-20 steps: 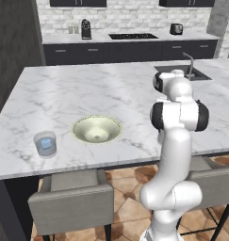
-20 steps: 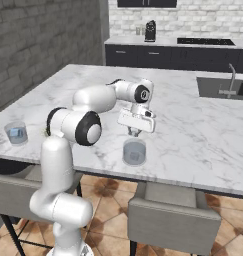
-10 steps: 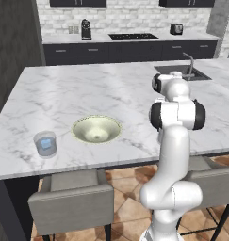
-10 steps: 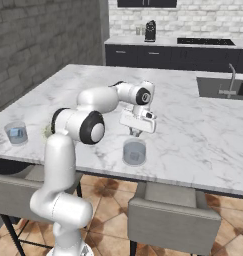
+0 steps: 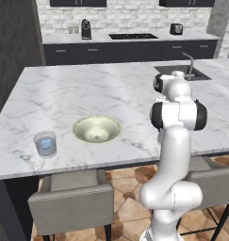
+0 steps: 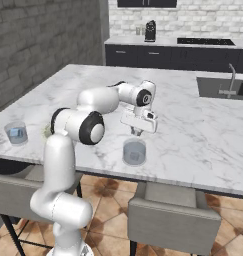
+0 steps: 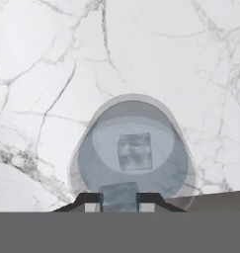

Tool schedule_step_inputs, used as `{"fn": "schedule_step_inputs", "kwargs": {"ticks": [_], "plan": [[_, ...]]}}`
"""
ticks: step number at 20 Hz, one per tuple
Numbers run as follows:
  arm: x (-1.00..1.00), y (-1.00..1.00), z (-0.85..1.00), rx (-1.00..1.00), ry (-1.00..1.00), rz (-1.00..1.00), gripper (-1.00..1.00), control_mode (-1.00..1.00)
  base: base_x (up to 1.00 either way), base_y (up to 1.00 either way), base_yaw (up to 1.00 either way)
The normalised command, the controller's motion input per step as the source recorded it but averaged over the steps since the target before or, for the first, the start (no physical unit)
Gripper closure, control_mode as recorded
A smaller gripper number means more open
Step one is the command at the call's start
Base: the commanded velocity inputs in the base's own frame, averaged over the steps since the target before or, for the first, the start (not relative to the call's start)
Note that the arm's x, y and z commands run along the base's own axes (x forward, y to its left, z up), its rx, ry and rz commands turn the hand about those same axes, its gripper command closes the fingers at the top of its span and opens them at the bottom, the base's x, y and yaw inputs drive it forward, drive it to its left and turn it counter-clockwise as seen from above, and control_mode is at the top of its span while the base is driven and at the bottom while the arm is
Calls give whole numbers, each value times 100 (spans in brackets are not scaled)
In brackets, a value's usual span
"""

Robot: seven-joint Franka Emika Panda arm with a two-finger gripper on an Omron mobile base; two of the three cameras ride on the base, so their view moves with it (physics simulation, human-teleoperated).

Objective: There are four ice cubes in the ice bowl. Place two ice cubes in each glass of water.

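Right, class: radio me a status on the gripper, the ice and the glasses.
Gripper shut on ice cube, above near glass. One cube already inside. Far glass holds ice. Nothing in the way.

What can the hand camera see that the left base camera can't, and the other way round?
Hand view: the gripper pinching an ice cube above a tumbler that holds another cube. Left base view: the yellow-green bowl, no cubes in it, and a second tumbler with ice inside. Both: the white marble counter.
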Motion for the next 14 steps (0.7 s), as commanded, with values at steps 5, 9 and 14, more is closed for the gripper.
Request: {"fn": "schedule_step_inputs", "kwargs": {"ticks": [5, 9, 14], "plan": [[-1, 0, -12, -3, -14, 0, 100, -100, 0, 0, 0], [-6, 0, -36, -2, -13, 0, 100, -100, 0, 0, 0], [0, 0, -10, -2, -6, 0, 100, -100, 0, 0, 0]]}}
